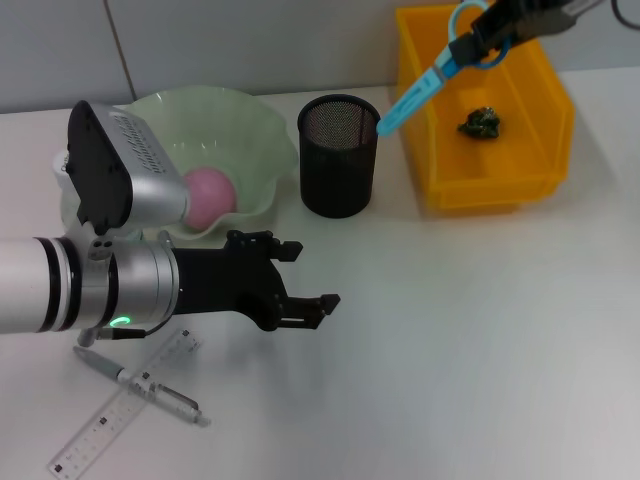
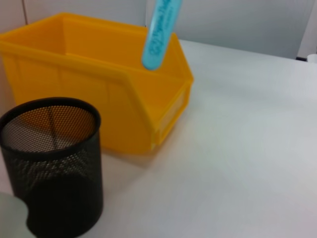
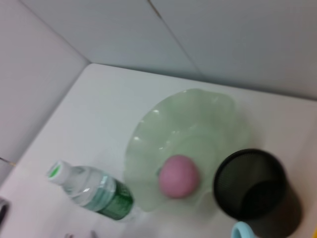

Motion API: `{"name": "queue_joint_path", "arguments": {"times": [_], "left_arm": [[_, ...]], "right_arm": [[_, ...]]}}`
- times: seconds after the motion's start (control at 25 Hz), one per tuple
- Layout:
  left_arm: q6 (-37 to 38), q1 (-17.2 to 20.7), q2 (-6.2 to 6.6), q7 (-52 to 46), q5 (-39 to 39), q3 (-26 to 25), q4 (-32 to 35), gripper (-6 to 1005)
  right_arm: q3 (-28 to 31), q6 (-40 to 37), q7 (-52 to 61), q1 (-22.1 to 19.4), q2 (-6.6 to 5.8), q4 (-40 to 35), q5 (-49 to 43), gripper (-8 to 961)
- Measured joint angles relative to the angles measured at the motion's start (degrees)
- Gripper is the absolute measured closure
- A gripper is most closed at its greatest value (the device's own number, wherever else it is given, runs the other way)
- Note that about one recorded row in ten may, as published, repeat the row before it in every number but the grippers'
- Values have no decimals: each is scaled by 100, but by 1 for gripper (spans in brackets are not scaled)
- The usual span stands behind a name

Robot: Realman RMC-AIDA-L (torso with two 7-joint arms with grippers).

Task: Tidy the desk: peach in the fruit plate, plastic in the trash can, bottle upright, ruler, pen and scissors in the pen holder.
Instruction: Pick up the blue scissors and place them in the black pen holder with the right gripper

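Note:
My right gripper (image 1: 487, 33) is shut on the handles of the blue scissors (image 1: 425, 90), held in the air at the back right. Their sheathed blade (image 2: 159, 34) slants down toward the rim of the black mesh pen holder (image 1: 339, 156). The pink peach (image 1: 208, 194) lies in the pale green fruit plate (image 1: 255, 125). Dark crumpled plastic (image 1: 481, 123) sits inside the yellow bin (image 1: 486, 185). A pen (image 1: 150, 385) and a clear ruler (image 1: 120, 420) lie at the front left. My left gripper (image 1: 305, 275) hovers open and empty in front of the holder. The bottle (image 3: 94, 193) stands left of the plate.
The yellow bin (image 2: 99, 79) stands right beside the pen holder (image 2: 52, 163), with a narrow gap between them. My left arm (image 1: 90, 280) covers the table in front of the plate. The table's back edge meets a grey wall.

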Motion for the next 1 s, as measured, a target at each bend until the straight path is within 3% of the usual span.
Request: {"name": "queue_joint_path", "arguments": {"times": [0.16,0.44,1.0], "left_arm": [[57,5,4,154,-223,0,-70,193],[76,10,1,275,-406,1,-133,194],[120,96,-8,283,-633,3,-146,194]], "right_arm": [[3,56,15,298,-36,46,-442,881],[-89,443,-12,988,49,467,-1265,881],[-1139,1361,-5,1518,446,857,-1363,881]]}}
